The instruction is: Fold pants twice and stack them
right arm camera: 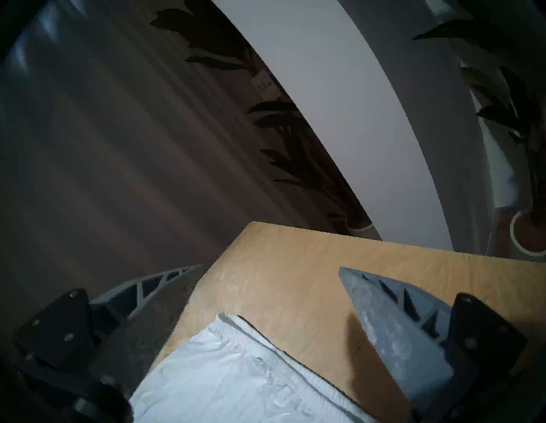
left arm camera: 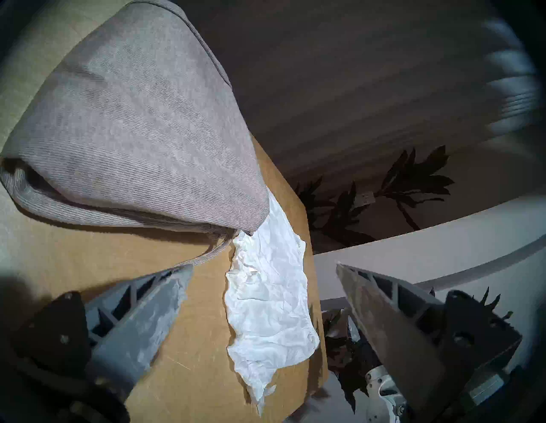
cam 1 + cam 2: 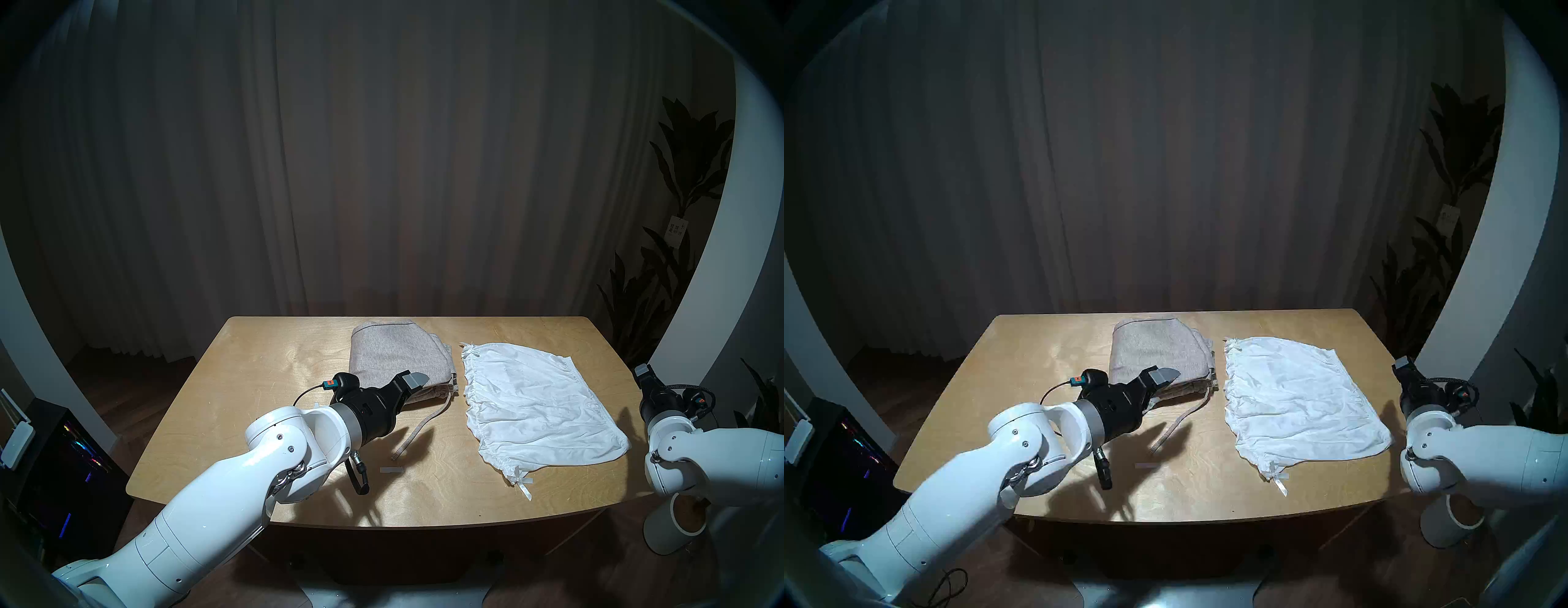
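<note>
Grey-beige pants (image 3: 396, 354) lie folded, white shorts (image 3: 532, 407) flat; both end effectors gape.

Dark pleated curtains (image 3: 382, 170) hang behind a pale wooden table (image 3: 254, 403).

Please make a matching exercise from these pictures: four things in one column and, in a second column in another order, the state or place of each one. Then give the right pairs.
Things:
1. grey-beige pants
2. white shorts
3. left gripper
4. right gripper

States or places:
A. open, at the table's right edge
B. spread flat, not folded
C. open, beside the drawstring
D. folded into a bundle

Pairs: 1-D, 2-B, 3-C, 4-A
</note>
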You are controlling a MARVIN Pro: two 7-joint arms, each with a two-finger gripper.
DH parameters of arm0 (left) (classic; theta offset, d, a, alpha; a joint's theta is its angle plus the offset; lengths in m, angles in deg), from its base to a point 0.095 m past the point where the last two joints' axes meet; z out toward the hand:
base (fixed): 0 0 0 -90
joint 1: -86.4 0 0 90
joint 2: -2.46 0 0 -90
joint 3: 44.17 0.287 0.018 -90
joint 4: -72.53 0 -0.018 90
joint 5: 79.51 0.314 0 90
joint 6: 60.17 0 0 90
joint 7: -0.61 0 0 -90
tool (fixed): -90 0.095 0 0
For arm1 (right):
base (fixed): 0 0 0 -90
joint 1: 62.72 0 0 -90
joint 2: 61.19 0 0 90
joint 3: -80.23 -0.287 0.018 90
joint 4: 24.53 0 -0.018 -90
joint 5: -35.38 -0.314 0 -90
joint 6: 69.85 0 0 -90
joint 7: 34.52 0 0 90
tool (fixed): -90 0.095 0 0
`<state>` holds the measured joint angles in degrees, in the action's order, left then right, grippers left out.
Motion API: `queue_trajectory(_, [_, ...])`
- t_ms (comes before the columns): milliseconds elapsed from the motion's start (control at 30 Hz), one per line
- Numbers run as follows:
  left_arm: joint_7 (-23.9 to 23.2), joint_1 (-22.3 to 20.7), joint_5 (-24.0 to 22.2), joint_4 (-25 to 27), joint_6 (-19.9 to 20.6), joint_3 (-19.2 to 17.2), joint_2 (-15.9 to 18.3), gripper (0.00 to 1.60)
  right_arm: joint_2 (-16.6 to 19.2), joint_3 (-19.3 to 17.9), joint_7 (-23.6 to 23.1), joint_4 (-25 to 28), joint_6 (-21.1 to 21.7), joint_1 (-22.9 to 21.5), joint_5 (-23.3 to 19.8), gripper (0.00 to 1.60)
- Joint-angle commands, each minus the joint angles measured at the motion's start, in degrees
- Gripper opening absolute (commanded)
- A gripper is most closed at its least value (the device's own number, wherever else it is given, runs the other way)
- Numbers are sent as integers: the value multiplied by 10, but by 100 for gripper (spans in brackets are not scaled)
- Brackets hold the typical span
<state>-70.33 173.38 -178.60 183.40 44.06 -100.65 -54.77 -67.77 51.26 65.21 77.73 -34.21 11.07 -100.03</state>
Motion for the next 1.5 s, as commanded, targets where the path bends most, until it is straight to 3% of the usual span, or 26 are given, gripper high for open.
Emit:
queue_trajectory(0, [-1, -13, 0, 5, 1, 0, -10, 160, 4, -29, 15, 23, 2, -22, -46, 160])
queue_trajectory(533, [7, -26, -9, -6, 14, 1, -26, 160, -4, -96, 61, 92, 38, -67, -198, 160])
queue_trajectory(833, [14, -34, -14, -16, 19, 2, -35, 160, -14, -132, 70, 82, 90, -82, -288, 160])
queue_trajectory(1467, [34, -45, -18, -43, 23, 2, -51, 160, -2, -127, -44, 53, 257, -62, -296, 160])
